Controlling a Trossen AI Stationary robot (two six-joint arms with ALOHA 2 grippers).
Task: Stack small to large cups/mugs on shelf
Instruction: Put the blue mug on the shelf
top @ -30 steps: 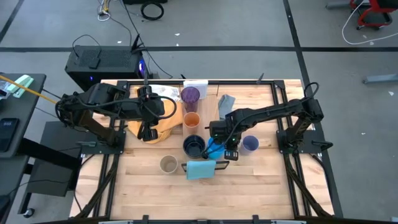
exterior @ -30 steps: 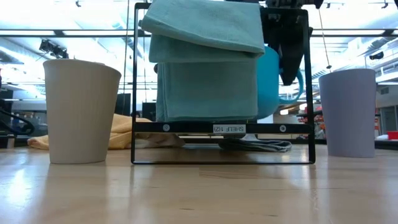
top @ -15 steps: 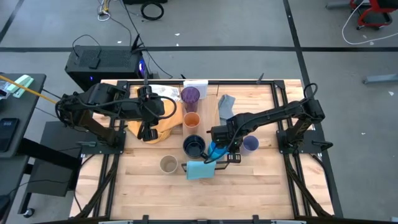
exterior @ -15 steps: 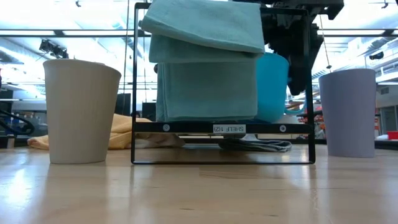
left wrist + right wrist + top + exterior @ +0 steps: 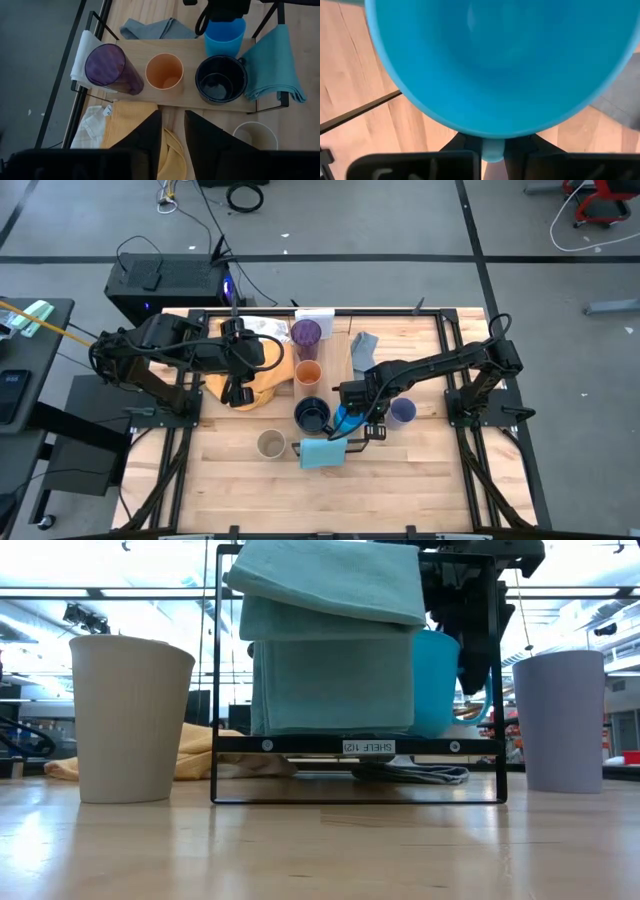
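Observation:
The shelf (image 5: 333, 350) is a pale plank with a white piece at its far end and a light-blue cloth (image 5: 322, 451) at its near end. On it stand the dark purple tumbler (image 5: 306, 333), the orange cup (image 5: 308, 372) and the navy mug (image 5: 312, 416). My right gripper (image 5: 352, 412) is shut on the bright blue mug (image 5: 343, 421) at the plank's right edge, beside the navy mug. The lavender cup (image 5: 402, 412) and the beige cup (image 5: 271, 443) stand on the table. My left gripper (image 5: 238, 392) waits open above the yellow cloth (image 5: 262, 378). My right gripper pinches the bright blue mug's handle (image 5: 493, 151) between its two fingers (image 5: 465, 147), reaching down from above. The mug (image 5: 440, 680) stays upright, its mouth up (image 5: 225, 34). Its base is about level with the plank's top; I cannot tell whether it rests there.
A grey cloth (image 5: 363, 344) lies right of the shelf's far half. The shelf's black wire frame (image 5: 497, 690) rises around its near end. Bare tabletop (image 5: 420, 470) lies near and right of the lavender cup.
My right gripper has carried the bright blue mug slightly down beside the navy mug. The mug has stayed upright. The left arm has kept still.

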